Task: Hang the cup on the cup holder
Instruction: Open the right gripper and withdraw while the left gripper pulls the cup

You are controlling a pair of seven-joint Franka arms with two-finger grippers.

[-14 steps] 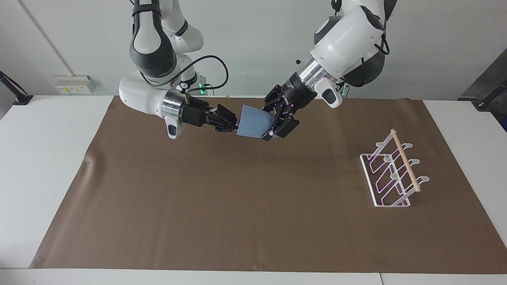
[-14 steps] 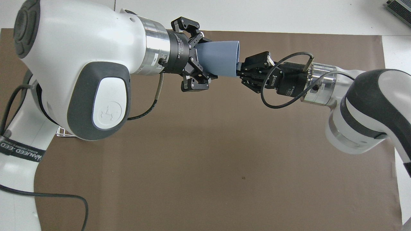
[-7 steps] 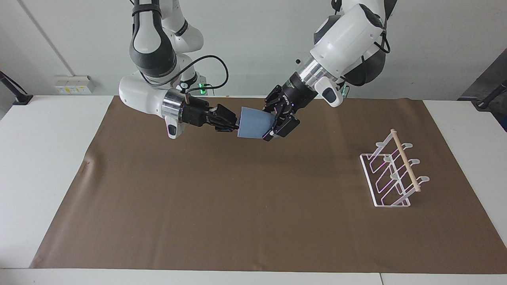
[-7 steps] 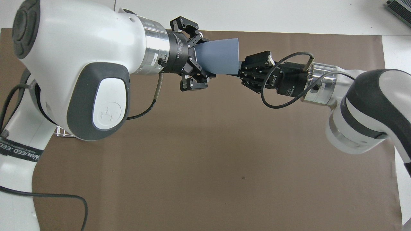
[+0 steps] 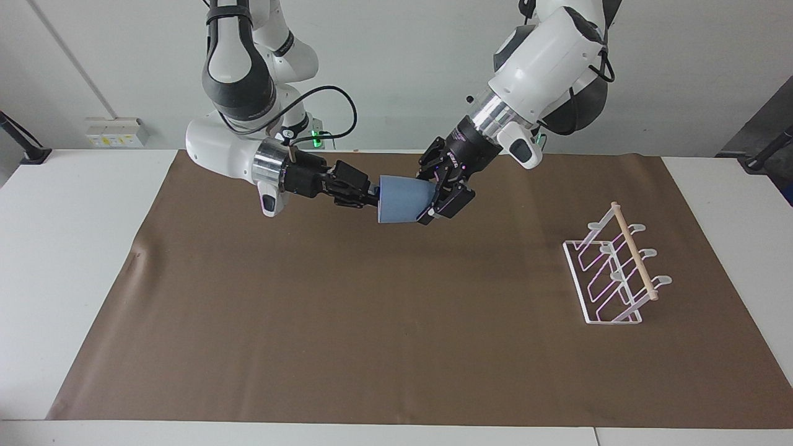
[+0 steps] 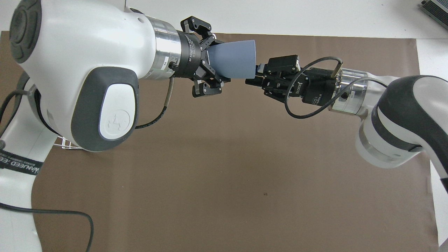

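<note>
The light-blue cup (image 5: 403, 198) hangs on its side in the air over the brown mat, near the robots' edge. My left gripper (image 5: 435, 199) is shut on its narrow base, also seen in the overhead view (image 6: 214, 66). The cup (image 6: 234, 59) points its wide mouth at my right gripper (image 5: 370, 199), which is open with its fingertips parted at the rim (image 6: 254, 74). The white wire cup holder (image 5: 582, 291) with its wooden dowel stands on the mat toward the left arm's end. Only a wire corner of the cup holder (image 6: 67, 146) shows under the left arm from overhead.
A brown mat (image 5: 347, 322) covers most of the white table (image 5: 74, 260). A dark cable loops off the right wrist (image 6: 297, 112). White wall sockets (image 5: 114, 131) sit by the wall past the right arm's end.
My left gripper closed on the cup's base. My right gripper's fingers then opened off the rim. The cup shifted slightly toward the left arm's end and tilted.
</note>
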